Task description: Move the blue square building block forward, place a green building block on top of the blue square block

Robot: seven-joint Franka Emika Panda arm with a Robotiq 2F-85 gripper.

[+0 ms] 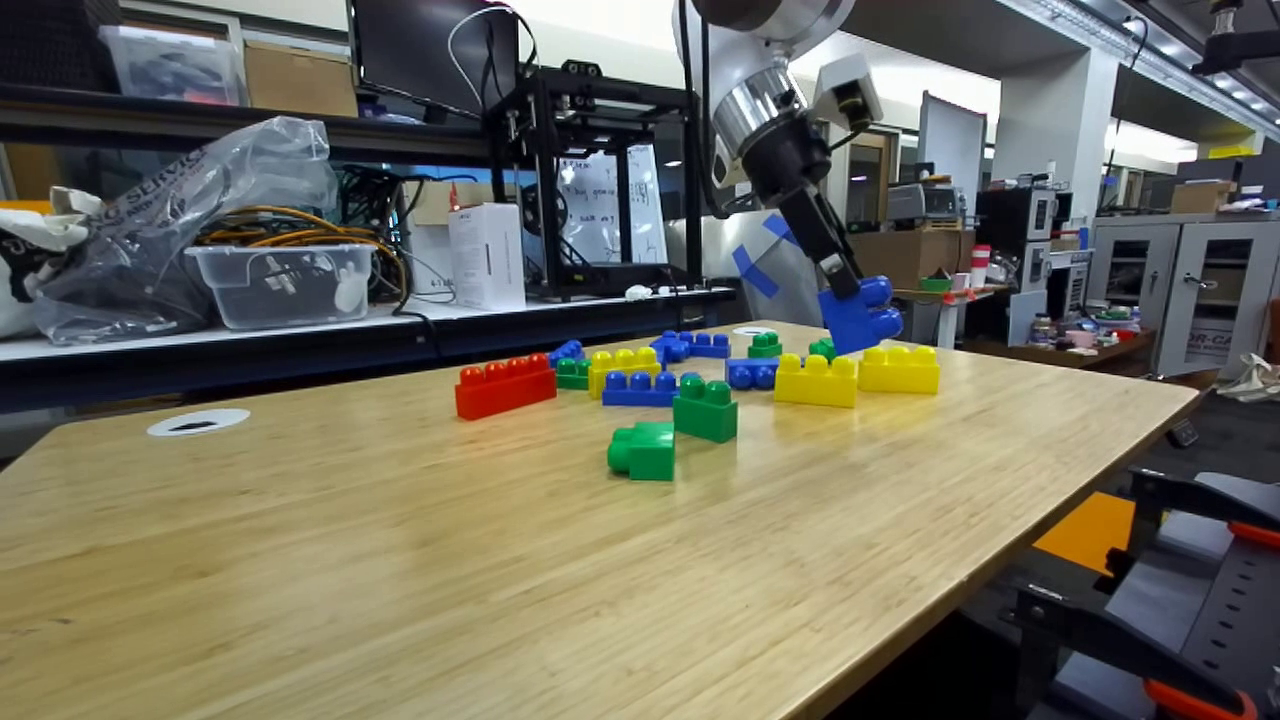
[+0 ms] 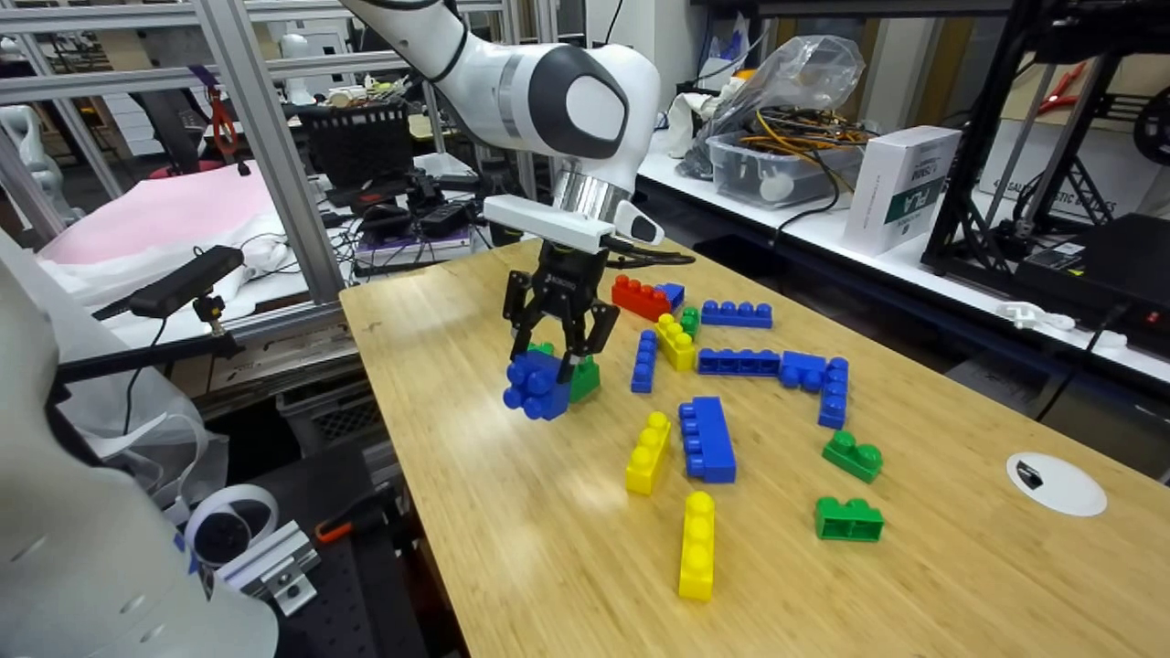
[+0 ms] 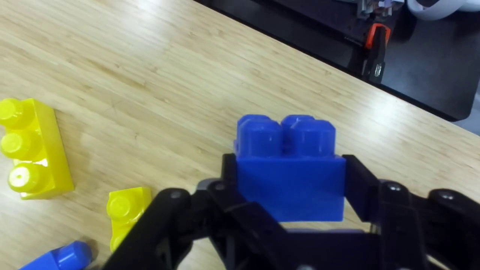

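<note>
The blue block (image 2: 533, 386) is hanging above the surface (image 2: 548, 557), its studs facing sideways. The tool (image 3: 291, 174) is pinching it from 2 sides, jaws parted only by the block. In an exterior view, 2 green blocks (image 1: 705, 415) are resting foremost, 1 upright, 1 on its side.

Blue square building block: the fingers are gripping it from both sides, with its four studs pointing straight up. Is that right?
Not quite: both exterior views show the blue square building block with its studs pointing sideways, not straight up. The rest holds: there are four studs, and the fingers grip it from both sides.
</note>
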